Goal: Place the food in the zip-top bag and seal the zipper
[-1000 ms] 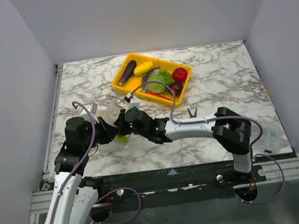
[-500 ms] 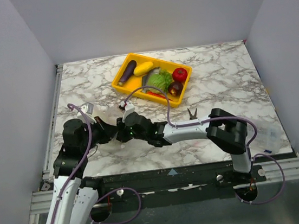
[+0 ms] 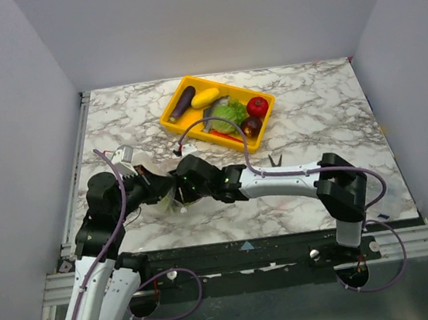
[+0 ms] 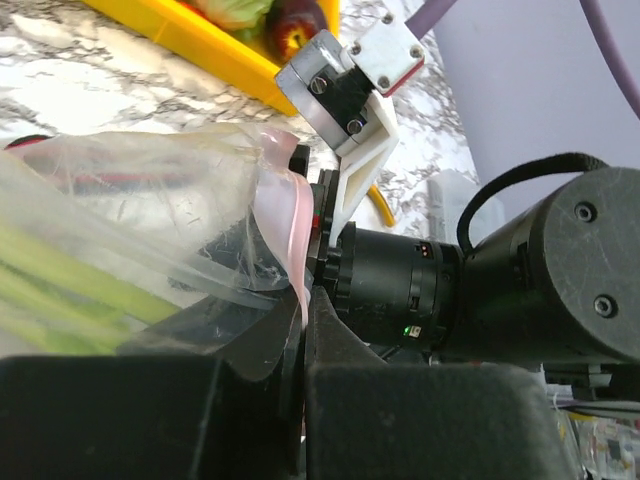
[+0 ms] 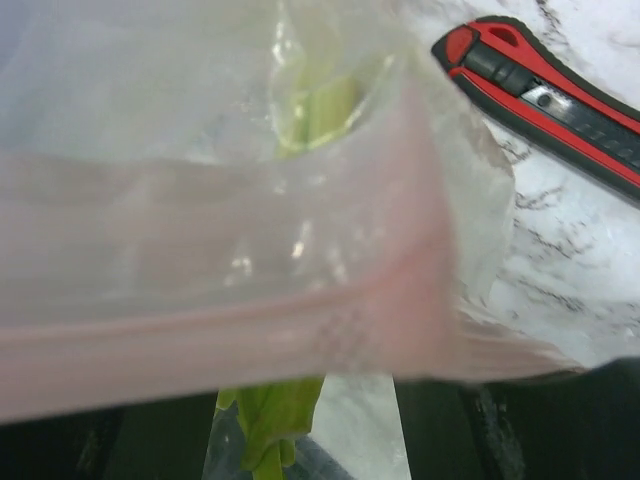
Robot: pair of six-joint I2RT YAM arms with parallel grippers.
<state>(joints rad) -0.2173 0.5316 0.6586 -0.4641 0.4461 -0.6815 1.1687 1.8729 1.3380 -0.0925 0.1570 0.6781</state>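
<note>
My left gripper [image 4: 303,300] is shut on the pinkish mouth edge of the zip-top bag [image 4: 150,215], holding it up off the table. The green leek [image 4: 60,300] shows through the plastic. My right gripper [image 5: 300,440] stands open at the bag's mouth, its dark fingers [image 5: 60,445] wide apart. The zipper [image 5: 250,310] runs across just in front of it, with the leek [image 5: 268,425] below. From above, both grippers meet at the bag [image 3: 169,203]. The remaining food lies in the yellow tray [image 3: 183,129]: eggplant [image 3: 182,103], squash [image 3: 205,97], lettuce [image 3: 228,115], tomato [image 3: 257,107], onion [image 3: 251,126].
A red-and-black pocket knife [image 5: 550,90] lies on the marble beside the bag. Yellow-handled pliers [image 3: 276,160] rest just beyond the right forearm. A flat clear pouch [image 3: 386,193] sits at the table's right edge. Grey walls close in on three sides.
My right gripper has opened and let go of the leek, which now rests in the bag. The right gripper shifted slightly towards the table's near edge. The left grip has held.
</note>
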